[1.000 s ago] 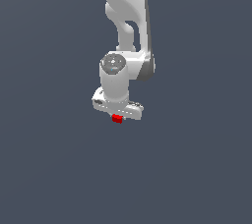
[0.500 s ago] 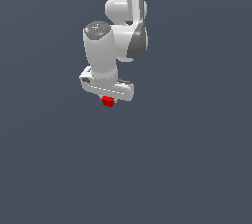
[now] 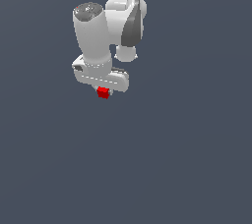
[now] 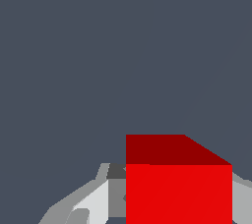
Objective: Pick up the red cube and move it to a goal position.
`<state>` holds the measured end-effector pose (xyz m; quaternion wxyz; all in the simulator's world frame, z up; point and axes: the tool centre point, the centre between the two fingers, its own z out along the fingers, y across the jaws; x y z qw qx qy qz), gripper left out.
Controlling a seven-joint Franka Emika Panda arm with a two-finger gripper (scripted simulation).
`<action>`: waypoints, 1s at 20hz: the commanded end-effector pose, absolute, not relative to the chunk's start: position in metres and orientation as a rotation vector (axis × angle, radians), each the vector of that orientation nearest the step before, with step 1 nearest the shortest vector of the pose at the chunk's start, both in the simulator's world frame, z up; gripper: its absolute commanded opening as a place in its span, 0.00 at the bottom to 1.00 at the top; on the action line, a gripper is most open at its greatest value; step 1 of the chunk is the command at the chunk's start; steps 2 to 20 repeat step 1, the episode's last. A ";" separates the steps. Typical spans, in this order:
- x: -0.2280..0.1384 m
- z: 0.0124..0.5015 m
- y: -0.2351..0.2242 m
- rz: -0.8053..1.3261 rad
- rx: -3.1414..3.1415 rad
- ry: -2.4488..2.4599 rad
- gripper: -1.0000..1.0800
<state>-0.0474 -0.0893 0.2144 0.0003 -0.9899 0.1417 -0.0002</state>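
Observation:
The red cube (image 3: 103,93) is tiny and plain and sits just under the white hand of the arm, held between the fingers of my gripper (image 3: 103,92) above the grey floor. In the wrist view the red cube (image 4: 178,183) fills the space between the fingers, with one grey-white finger (image 4: 96,201) showing on one side and a sliver of the other on the opposite side. The gripper is shut on the cube. No goal marker shows in either view.
The white arm (image 3: 123,19) rises from the hand toward the top of the exterior view. Around it there is only a plain dark grey surface (image 3: 187,159).
The arm has carried the cube up and toward the exterior view's left, and the wrist has tilted. The cube stays held in the gripper.

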 end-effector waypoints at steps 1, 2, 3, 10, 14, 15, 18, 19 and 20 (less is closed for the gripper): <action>-0.049 0.217 -0.090 0.000 -3.110 0.444 0.00; -0.049 0.217 -0.090 0.000 -3.110 0.444 0.00; -0.049 0.217 -0.090 0.000 -3.110 0.444 0.00; -0.049 0.217 -0.090 0.000 -3.110 0.444 0.00; -0.049 0.217 -0.090 0.000 -3.110 0.444 0.00; -0.049 0.217 -0.090 0.000 -3.110 0.444 0.00; -0.049 0.217 -0.090 0.000 -3.110 0.444 0.00; -0.049 0.217 -0.090 0.000 -3.110 0.444 0.00; -0.049 0.217 -0.090 0.000 -3.110 0.444 0.00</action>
